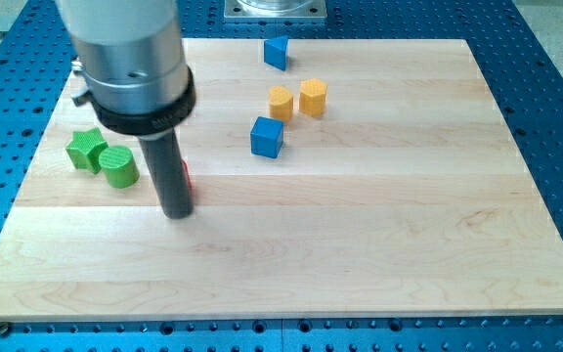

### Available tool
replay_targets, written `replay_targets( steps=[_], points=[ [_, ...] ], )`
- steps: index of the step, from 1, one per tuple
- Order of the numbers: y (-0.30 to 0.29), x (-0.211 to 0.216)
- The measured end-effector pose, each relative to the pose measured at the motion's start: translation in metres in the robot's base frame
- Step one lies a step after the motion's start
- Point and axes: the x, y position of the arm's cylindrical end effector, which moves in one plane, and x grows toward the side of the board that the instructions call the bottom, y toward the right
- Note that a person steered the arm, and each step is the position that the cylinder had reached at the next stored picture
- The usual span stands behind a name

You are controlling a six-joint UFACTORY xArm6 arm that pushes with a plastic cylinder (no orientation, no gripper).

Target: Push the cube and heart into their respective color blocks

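Note:
My tip point(178, 211) rests on the wooden board point(360, 244) at the view's left. A red block point(187, 179) is almost wholly hidden behind the rod; only a thin red edge shows, so its shape cannot be told. A blue cube point(267, 137) sits right of centre-top. Above it a blue triangular block point(277, 53) lies near the top edge. Two yellow blocks lie close together: a heart-like one point(280, 102) and a hexagonal one point(313, 98). A green star point(86, 150) and a green cylinder point(119, 167) sit touching, left of my tip.
The arm's large grey body point(130, 54) covers the board's upper left. A blue perforated table point(555, 117) surrounds the board. A metal mount point(276, 10) stands at the top.

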Motion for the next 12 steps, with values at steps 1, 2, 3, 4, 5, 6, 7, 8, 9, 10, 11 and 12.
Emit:
replay_targets(
  steps=[1,2,3,4,5,6,7,8,9,10,11,12],
  points=[
    [-0.003,-0.052],
    [-0.001,-0.089],
    [0.002,-0.060],
    [0.084,-0.011],
    [0.117,-0.036],
    [0.110,-0.097],
    [0.082,-0.154],
    [0.068,-0.186],
    [0.083,-0.232],
    [0.104,-0.223],
    [0.094,-0.199],
    [0.098,-0.182]
  ],
)
